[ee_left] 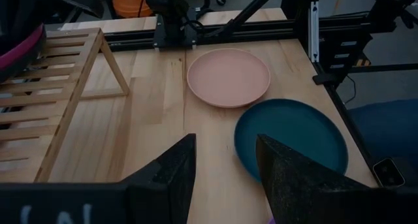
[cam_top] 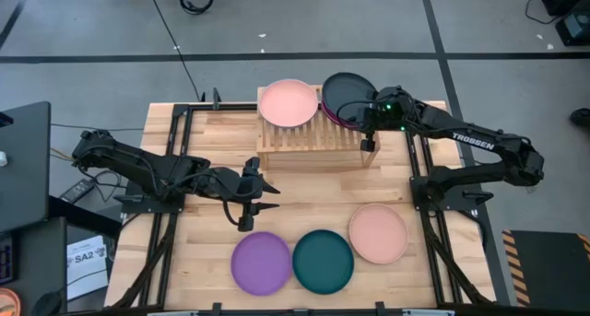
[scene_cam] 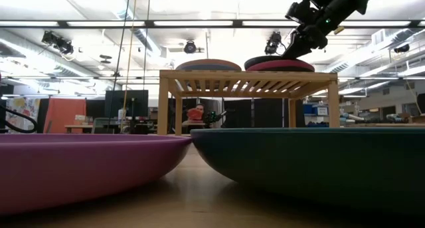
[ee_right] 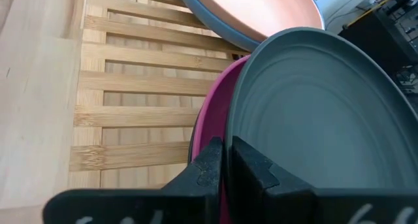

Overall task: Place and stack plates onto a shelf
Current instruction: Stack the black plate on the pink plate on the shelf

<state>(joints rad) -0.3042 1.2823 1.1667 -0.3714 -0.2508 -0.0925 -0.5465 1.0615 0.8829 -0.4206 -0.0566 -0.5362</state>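
On the shelf (cam_top: 313,132), the right gripper (ee_right: 225,162) pinches the charcoal plate's (cam_top: 348,93) rim in nearly closed jaws, seating it on the magenta plate (ee_right: 212,129); the left gripper (ee_left: 225,168) waits nearby, jaws spread.

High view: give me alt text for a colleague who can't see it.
The right gripper sits at the rim of a charcoal plate stacked on the shelf, beside a peach plate. The left gripper waits open above purple, teal and peach plates on the table.
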